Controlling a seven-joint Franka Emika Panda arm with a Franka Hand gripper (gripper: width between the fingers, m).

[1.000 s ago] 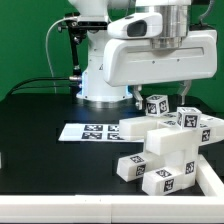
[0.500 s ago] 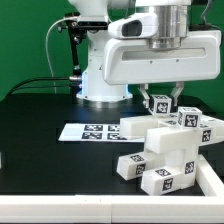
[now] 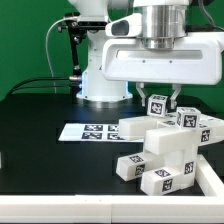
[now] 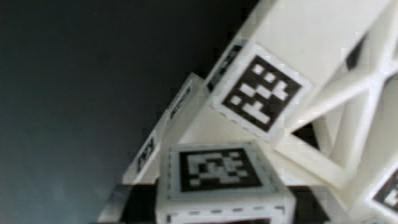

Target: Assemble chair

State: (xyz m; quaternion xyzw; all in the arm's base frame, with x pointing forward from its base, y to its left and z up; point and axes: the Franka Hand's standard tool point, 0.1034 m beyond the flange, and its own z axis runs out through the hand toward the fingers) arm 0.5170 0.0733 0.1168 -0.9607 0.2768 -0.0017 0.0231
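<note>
The partly joined chair is a blocky white body with tags, standing on the black table at the exterior view's right. My gripper hangs just above its top and is shut on a small white tagged chair piece. In the wrist view this piece sits between my dark fingers, with its tag facing the camera. Beyond it is the chair's cross-braced panel with another tag. Whether the piece touches the body is hidden.
The marker board lies flat on the table to the exterior view's left of the chair. A white bar runs along the table's edge at the exterior view's lower right. The robot's white base stands behind.
The hand above the chair has straightened and closed its fingers on the small white piece. The held piece stays in almost the same spot, but has turned.
</note>
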